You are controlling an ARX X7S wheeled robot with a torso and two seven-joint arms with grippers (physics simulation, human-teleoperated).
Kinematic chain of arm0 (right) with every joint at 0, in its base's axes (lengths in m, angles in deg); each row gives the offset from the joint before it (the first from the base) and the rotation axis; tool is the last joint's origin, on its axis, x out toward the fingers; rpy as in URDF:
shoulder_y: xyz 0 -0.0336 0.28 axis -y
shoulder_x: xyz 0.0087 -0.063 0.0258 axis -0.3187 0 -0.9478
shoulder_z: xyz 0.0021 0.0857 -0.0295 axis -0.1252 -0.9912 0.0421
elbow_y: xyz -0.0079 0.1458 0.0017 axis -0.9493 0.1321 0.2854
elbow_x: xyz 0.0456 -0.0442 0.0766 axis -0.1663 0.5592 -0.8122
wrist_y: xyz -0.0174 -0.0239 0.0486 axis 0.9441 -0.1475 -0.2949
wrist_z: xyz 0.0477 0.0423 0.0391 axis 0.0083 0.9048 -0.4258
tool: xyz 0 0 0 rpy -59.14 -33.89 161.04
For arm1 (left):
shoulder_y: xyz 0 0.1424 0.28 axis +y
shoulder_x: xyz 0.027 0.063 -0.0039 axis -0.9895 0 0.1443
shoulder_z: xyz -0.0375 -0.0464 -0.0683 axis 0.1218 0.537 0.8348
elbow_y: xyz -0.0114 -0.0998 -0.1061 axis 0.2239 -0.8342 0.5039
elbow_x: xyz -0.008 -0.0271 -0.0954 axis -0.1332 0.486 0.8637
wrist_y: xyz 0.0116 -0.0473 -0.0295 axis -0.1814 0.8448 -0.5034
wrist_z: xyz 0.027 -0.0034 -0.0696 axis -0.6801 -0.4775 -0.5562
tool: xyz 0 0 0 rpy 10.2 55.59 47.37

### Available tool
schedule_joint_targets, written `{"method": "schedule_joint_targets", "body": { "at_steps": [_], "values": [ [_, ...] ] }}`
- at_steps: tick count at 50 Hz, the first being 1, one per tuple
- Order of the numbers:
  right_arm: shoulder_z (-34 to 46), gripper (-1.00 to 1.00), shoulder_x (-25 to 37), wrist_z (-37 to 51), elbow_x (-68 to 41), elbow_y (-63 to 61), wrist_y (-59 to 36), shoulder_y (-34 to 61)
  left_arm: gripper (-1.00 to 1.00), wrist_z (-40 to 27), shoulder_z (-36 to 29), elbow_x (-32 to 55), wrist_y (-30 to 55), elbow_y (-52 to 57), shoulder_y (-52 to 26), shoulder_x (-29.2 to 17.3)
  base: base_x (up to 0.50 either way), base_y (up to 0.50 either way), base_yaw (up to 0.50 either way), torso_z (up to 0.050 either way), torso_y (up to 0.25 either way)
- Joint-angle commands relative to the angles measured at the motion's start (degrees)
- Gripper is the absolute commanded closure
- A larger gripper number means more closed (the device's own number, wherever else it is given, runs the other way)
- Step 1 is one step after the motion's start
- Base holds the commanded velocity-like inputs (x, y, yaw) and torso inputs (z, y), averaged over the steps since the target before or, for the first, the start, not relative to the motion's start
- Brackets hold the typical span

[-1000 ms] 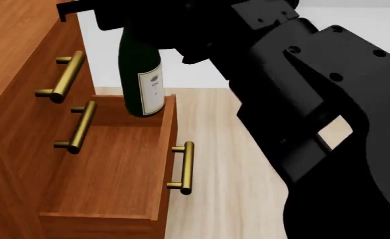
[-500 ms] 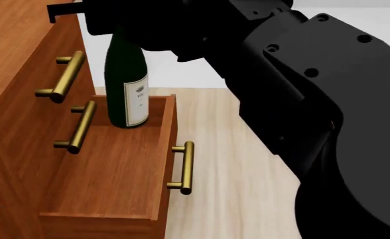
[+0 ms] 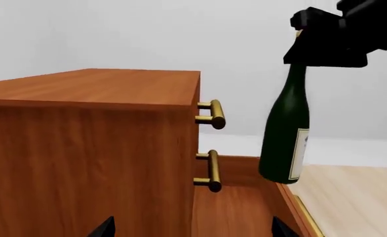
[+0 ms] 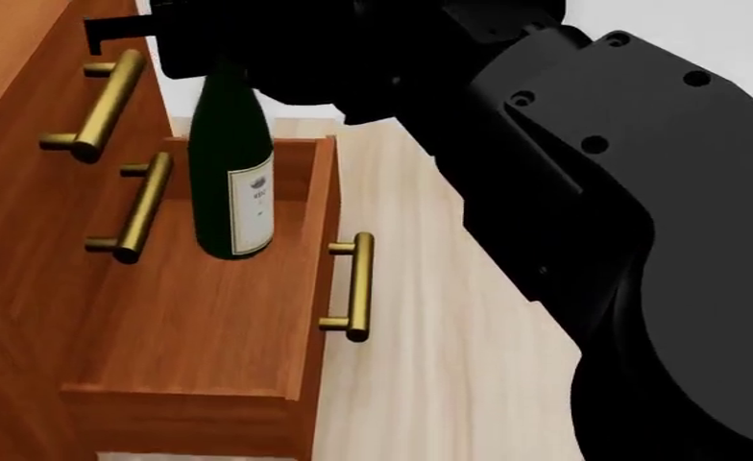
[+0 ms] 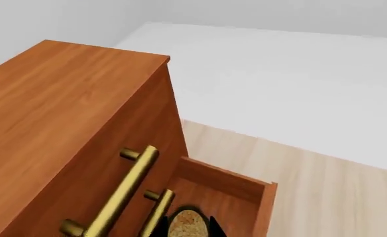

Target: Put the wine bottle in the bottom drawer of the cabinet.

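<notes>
Pale wood floor (image 4: pixel 441 365) runs under the scene, with a plain white wall (image 3: pixel 180 39) behind. Nearest the head camera, at about 4 o'clock, the bulky black right arm (image 4: pixel 633 240) fills much of the frame. At 7 o'clock the drawer (image 4: pixel 197 327) stands pulled out from the cabinet (image 4: pixel 18 250), its brass handle (image 4: pixel 351 288) on the front facing the floor at the middle of the picture. Two more brass handles (image 4: pixel 127 206) sit on the shut fronts above, at 9 to 10 o'clock.

Farther back, at about 11 o'clock, the bottle (image 4: pixel 230 173) hangs upright over the far part of the open drawer, white label (image 4: pixel 254 206) turned toward the drawer front. In the left wrist view the bottle (image 3: pixel 286 138) shows its base above the drawer's rim; it does not touch the drawer floor. The right tool (image 4: pixel 184 43) pinches the bottle at the neck, at 11 o'clock near the frame's upper edge. The right wrist view looks straight down on the tan cork (image 5: pixel 188 224) between the tool's dark tips, with the cabinet top (image 5: pixel 55 98) beside it.

The left tool (image 3: pixel 190 229) shows only two dark tips set well apart, with nothing between them.
</notes>
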Motion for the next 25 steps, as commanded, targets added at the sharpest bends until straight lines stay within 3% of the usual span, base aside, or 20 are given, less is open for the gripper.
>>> {"method": "schedule_joint_targets", "body": {
  "at_steps": [1, 25],
  "values": [
    [-1.03, 1.0, 0.0, -2.46, 1.78, 0.59, -0.17, 0.43, -1.0, 0.25, 0.23, 0.04, -0.37, -0.18, 0.37, -0.19, 0.0, 0.0, 0.0, 0.004, -0.145],
    [-1.05, 1.0, 0.0, -3.58, -0.39, -1.04, -1.14, 1.79, -1.0, 0.22, 0.6, -0.3, 0.85, 0.36, 0.77, 0.22, 0.0, 0.0, 0.0, 0.004, -0.146]
  ]
}}
